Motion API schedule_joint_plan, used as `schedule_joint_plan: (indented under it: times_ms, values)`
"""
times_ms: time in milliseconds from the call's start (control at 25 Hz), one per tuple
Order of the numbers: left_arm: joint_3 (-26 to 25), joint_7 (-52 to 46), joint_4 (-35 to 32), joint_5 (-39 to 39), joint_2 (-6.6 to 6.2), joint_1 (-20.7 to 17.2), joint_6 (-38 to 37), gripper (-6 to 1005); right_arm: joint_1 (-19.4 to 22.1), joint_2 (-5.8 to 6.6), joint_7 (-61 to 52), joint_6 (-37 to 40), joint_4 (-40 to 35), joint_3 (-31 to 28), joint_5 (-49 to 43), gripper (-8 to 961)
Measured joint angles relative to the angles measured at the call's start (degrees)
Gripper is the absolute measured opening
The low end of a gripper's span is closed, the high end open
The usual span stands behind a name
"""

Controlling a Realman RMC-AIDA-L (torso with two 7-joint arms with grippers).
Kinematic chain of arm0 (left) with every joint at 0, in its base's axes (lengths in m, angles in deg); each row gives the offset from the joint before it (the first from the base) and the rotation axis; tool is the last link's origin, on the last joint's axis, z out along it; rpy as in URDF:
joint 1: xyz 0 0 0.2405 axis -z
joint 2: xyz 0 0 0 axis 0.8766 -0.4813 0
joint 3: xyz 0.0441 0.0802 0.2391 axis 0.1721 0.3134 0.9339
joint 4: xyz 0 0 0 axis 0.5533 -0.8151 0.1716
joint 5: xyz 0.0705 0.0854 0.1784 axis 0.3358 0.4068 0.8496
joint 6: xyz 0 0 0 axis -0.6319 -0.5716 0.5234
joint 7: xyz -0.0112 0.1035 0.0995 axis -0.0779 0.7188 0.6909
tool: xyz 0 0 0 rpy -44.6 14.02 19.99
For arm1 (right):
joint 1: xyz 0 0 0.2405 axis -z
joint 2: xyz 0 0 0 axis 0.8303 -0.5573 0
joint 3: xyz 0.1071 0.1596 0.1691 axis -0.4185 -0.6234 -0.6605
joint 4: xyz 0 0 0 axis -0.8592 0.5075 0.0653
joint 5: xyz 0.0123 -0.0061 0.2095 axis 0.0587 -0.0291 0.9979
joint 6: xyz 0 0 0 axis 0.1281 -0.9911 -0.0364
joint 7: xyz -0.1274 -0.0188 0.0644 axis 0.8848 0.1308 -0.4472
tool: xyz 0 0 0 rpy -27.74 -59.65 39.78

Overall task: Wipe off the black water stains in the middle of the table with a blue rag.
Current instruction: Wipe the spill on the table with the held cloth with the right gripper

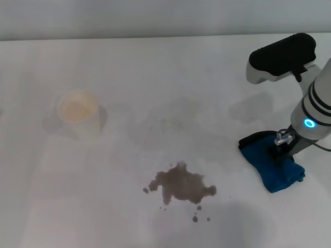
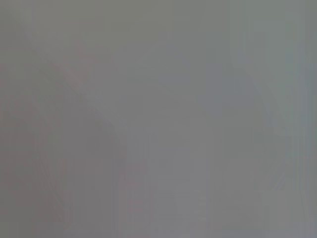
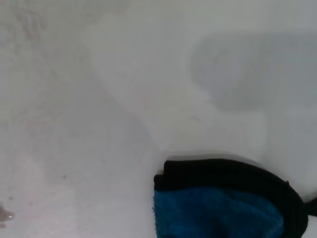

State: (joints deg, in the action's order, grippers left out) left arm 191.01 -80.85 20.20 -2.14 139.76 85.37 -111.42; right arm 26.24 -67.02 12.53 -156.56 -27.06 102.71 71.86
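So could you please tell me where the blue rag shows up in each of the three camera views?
Head view: the bright-blue fluffy rag with black trim lies crumpled at the right side of the white table, under the right pincer.
Left wrist view: not in it; only flat grey shows.
Right wrist view: the rag fills the lower right corner, its black edge uppermost.
Shared landmark: the rag's black trim, seen in the head and right wrist views.

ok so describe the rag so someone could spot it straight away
On the white table, look to the right side, beside the dark stain in the middle. The rag lies bunched under the right tool; it is the only bright blue thing there, fluffy with black trim.
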Motion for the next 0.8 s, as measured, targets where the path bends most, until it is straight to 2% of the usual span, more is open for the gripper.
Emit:
schedule_joint_plan:
  times_ms: [280,560,800]
  values:
    - [0.34,0.00,0.00,0.02,0.02,0.36,0.00,888,-2.83,-0.18,0.33,2.20,1.14,4.29,2.81,110]
    - [0.44,0.00,0.00,0.35,0.02,0.95,0.00,888,-9.44,-0.49,-0.25,6.43,6.02,13.25,9.93,109]
    - [0.45,0.00,-0.85,0.68,-0.04,1.84,-0.01,887,-11.47,-0.43,-0.96,6.38,6.15,20.12,13.53,108]
